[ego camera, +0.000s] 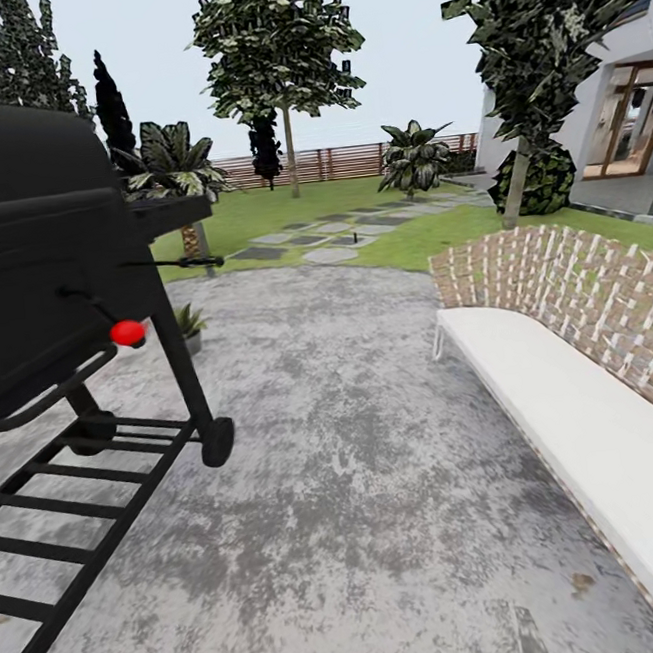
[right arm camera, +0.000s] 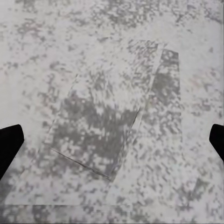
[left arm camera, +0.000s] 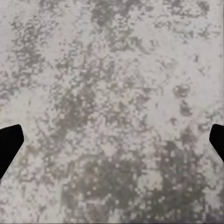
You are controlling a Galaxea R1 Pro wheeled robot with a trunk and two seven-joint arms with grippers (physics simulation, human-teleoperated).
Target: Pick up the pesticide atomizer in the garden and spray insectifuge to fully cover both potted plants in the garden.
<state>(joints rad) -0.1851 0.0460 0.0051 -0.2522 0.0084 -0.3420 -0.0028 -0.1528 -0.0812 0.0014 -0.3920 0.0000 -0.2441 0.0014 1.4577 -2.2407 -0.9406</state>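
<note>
Approach step judged in hand: nothing is picked up yet. The paved patio (ego camera: 359,444) is being crossed, with a black grill (ego camera: 49,265) to the left and a white seat (ego camera: 580,441) to the right. One potted plant (ego camera: 190,326) is seen behind the grill leg. The atomizer cannot be made out. The left hand (left arm camera: 112,140) and right hand (right arm camera: 112,140) are spread wide, empty, above the paving. Next, the lawn (ego camera: 284,205) must be reached and the bottle located.

Home garden: paved patio (ego camera: 359,444), grill (ego camera: 38,256), bench (ego camera: 578,421), lawn (ego camera: 284,210), fence (ego camera: 339,161).
</note>
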